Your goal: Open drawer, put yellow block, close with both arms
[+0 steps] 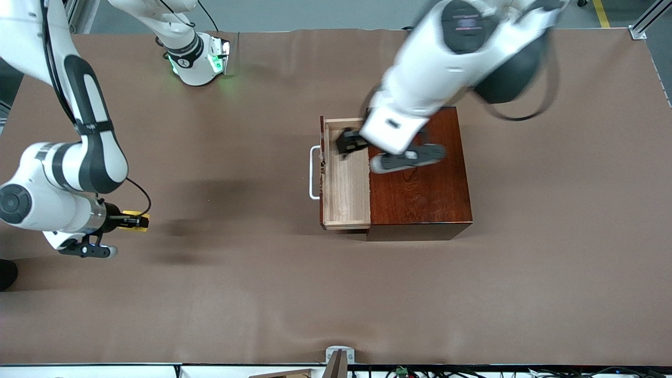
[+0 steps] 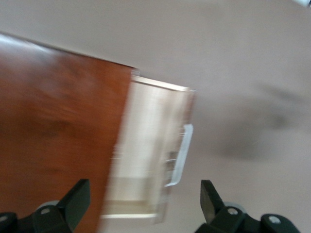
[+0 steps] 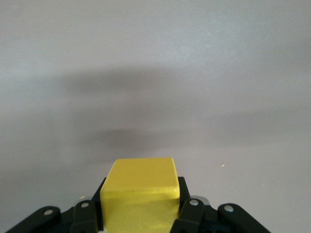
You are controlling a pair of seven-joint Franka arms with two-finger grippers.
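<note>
So the right gripper [image 1: 137, 221] is clamped on the yellow block [image 1: 131, 214], holding it up over bare table toward the right arm's end, well apart from the box [image 1: 420, 184]. In the right wrist view the block [image 3: 141, 194] sits snug between the black fingers [image 3: 192, 213], with its shadow on the brown table [image 3: 194, 73] underneath. The left gripper [image 1: 346, 143] hangs over the open drawer [image 1: 345, 184], at the end of it nearer the arm bases, and its fingers [image 2: 77, 201] are spread wide with nothing between them. The drawer is pulled out of the dark reddish box toward the right arm's end, pale wood inside, looks empty as far as it shows, white handle [image 1: 314, 173] on its front. The left wrist view is pretty smeared, but the box top [image 2: 58, 136], drawer [image 2: 150, 155] and handle [image 2: 181, 155] still come through.
</note>
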